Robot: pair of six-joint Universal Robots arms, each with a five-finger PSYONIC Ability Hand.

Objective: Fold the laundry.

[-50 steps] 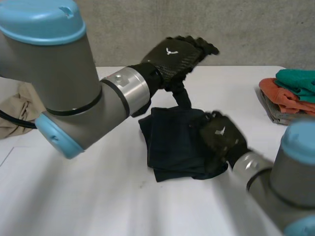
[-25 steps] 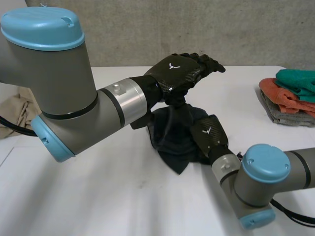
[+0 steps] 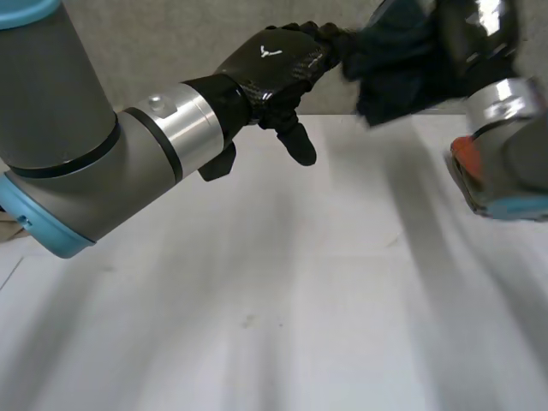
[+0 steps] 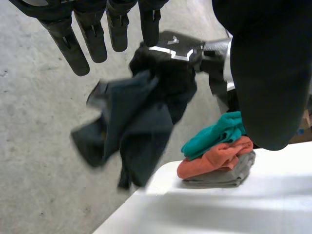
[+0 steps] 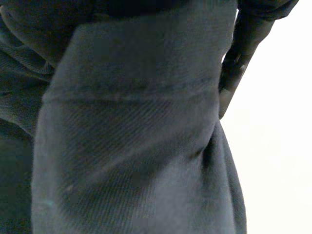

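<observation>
Dark cloth (image 4: 136,122) is floppy: ur right hand (image 4: 175,48) clamps it bunched, left hand (image 3: 274,64) slack-fingered, so pinch a dangling corner.

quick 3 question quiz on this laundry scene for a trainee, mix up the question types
1. True or false: the dark cloth lies flat on the table.
2. Which piece tops the folded stack? A teal, B orange, C grey.
3. Fill in: the dark cloth hangs from the ___ hand, while the other hand's fingers are straight.

Key
1. False: it is up in the air, off the table.
2. A.
3. Right: the right hand grips it, and the left hand is open.
</observation>
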